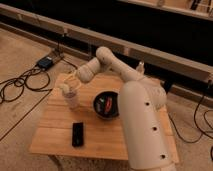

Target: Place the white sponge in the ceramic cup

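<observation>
Wooden slatted table (55,131): your gripper (66,86) sits closed on the cream-white sponge (64,88), directly above the plain white ceramic cup (73,99) at far left. Black round bowl (106,106) just right; black flat device (78,134) near.

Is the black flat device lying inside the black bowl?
No, the black flat device lies on the table, apart from the bowl; the gripper is above the cup.
</observation>
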You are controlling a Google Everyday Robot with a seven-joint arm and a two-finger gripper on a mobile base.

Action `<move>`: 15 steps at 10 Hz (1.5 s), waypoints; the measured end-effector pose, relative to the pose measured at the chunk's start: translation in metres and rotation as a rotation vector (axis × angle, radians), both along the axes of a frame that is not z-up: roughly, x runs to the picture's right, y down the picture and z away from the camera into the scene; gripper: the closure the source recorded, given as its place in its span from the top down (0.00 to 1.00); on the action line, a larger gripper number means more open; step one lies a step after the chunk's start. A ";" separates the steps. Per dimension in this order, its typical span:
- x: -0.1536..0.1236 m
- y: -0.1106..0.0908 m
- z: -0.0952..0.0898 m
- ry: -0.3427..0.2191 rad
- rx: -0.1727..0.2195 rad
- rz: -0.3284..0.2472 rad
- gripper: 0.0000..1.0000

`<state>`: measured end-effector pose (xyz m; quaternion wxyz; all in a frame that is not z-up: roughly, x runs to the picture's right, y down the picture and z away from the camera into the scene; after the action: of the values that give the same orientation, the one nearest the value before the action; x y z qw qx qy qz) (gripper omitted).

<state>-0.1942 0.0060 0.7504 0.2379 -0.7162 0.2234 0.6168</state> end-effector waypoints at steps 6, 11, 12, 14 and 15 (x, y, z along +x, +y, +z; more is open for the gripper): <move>-0.008 0.018 0.018 0.002 -0.022 -0.017 0.00; -0.001 0.022 0.051 0.056 -0.047 -0.014 0.00; 0.000 0.021 0.054 0.062 -0.050 -0.010 0.00; 0.001 0.015 0.058 0.064 -0.051 0.002 0.17; 0.001 0.012 0.058 0.063 -0.050 0.007 0.25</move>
<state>-0.1933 0.0178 0.8079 0.2105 -0.7031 0.2436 0.6340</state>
